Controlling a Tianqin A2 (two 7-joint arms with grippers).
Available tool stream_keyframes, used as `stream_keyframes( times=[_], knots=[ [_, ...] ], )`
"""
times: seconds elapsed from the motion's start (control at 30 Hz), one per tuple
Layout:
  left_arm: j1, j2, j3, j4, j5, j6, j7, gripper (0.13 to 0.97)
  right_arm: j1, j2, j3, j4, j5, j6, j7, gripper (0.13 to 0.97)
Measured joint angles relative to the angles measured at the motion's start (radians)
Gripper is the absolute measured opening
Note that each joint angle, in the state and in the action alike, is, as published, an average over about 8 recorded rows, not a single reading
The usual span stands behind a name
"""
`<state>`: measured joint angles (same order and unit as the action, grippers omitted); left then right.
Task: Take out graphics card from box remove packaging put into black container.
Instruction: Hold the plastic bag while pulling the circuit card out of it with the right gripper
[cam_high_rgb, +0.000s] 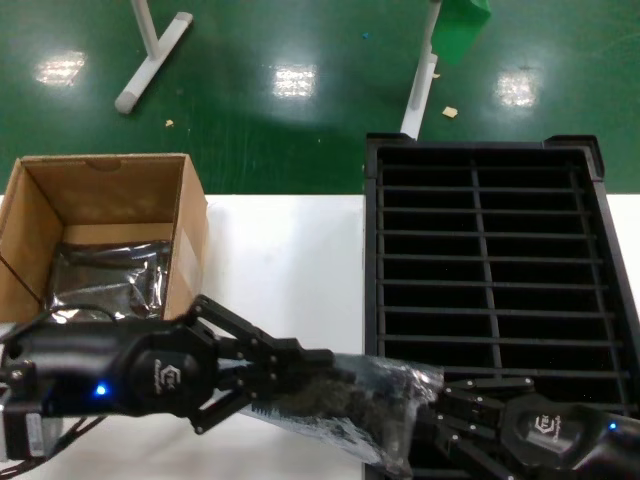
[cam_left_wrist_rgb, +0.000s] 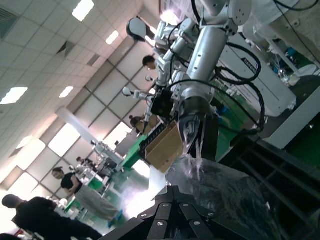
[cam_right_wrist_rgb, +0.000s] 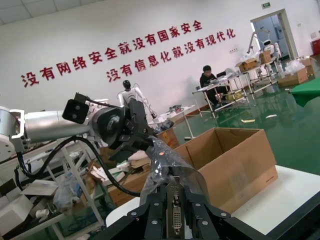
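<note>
Left gripper (cam_high_rgb: 262, 375) clamped on the near-left end of the packaging (cam_high_rgb: 345, 400); right gripper (cam_high_rgb: 452, 418) clamped on the opposite end, where the right wrist view shows the pale metal bracket of the graphics card (cam_right_wrist_rgb: 175, 212) seated between its fingers. Card held bagged, above the table (cam_high_rgb: 290, 260) near its front edge, spanning from mid-table toward the near-left corner of the black container (cam_high_rgb: 490, 260). Long axis roughly level, running left to right and dipping slightly toward the right gripper; bracket end pointing toward the container, bag tail toward the left gripper. Judged handling: card rigid and moderately light but fragile, best held by the bracket or board edges, never across the components. Bag thin, crinkly and slick, likely to slide under the fingers and to stretch before releasing the card; best pinched at the empty tail beyond the board. Risk judged: bag slipping free of the left gripper during a pull. Box (cam_high_rgb: 105, 235) standing open at the table's left edge, with further silver bagging visible inside. Container slots visibly vacant in the head view.
</note>
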<state>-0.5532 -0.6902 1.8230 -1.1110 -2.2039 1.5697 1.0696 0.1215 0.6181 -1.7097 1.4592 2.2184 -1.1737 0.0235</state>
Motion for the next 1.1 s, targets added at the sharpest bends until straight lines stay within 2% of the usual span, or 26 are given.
stream_keyframes(
  times=[0.27,0.6,1.1],
  knots=[
    [-0.039,-0.049,0.039,0.053,-0.047,0.000,0.027,0.142,-0.002,0.006,0.003,0.004,0.000,0.004,0.004,0.202],
    [-0.060,-0.128,0.099,0.111,-0.145,0.000,0.079,0.142,-0.004,0.018,0.012,0.020,0.001,0.015,0.015,0.202],
    [-0.071,-0.236,0.254,0.187,-0.313,0.000,0.190,0.142,-0.061,0.103,0.076,0.139,0.007,0.056,0.059,0.202]
  ],
)
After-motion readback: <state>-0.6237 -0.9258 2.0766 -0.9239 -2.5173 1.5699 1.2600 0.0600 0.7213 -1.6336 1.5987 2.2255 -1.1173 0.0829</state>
